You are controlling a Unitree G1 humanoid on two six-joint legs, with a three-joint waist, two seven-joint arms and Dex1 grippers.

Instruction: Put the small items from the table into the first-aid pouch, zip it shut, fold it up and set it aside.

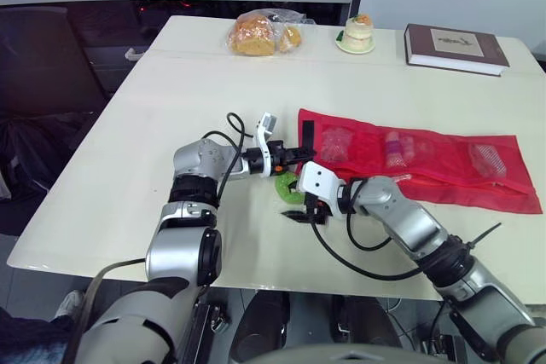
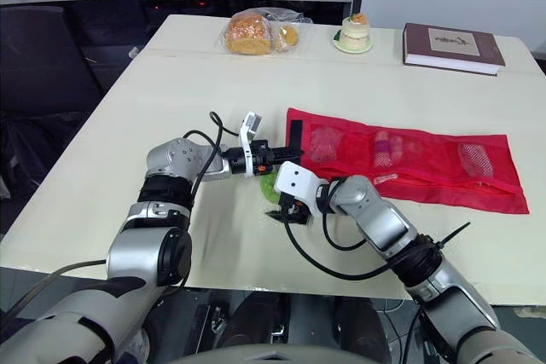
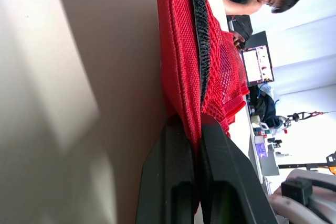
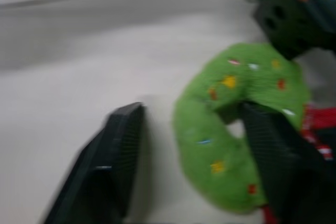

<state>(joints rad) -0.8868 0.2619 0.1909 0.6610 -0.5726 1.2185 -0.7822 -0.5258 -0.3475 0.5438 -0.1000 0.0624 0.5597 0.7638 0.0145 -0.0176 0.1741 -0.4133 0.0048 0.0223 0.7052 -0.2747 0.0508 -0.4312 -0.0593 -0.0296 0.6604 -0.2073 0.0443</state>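
a red mesh first-aid pouch (image 1: 444, 168) lies flat on a pale tabletop (image 1: 171, 108), stretching from the middle out to the right. through the mesh i make out a few small items (image 1: 394, 149) already inside. my left claw (image 1: 297, 153) is clamped on the pouch's left end, both black fingers pressed together on a thin fold of red fabric beside a black strip (image 1: 305, 136). just near and left of that end, a soft green ring (image 4: 210, 150) rests on the tabletop. my right claw (image 1: 299, 212) is down over it with its fingers apart. one finger (image 4: 113, 150) stands on bare tabletop outside the ring and the other sits at the ring's hole, so one side of the ring lies between them. that claw grips nothing yet.

what could go wrong, as i judge it: the ring looks squashy, so a closing pinch may fold it or squeeze it out sideways. my two claws are very close, and lifting the ring toward the pouch could knock one into the other. my left grip holds only a sliver of cloth, so a tug could pull it free or drag the whole pouch. i cannot tell whether the mouth gapes wide enough for the ring, which may snag on the mesh. far off, a book (image 1: 454, 47), a bag of bread (image 1: 260, 33) and a small cake (image 1: 356, 34) stand well apart from all this.
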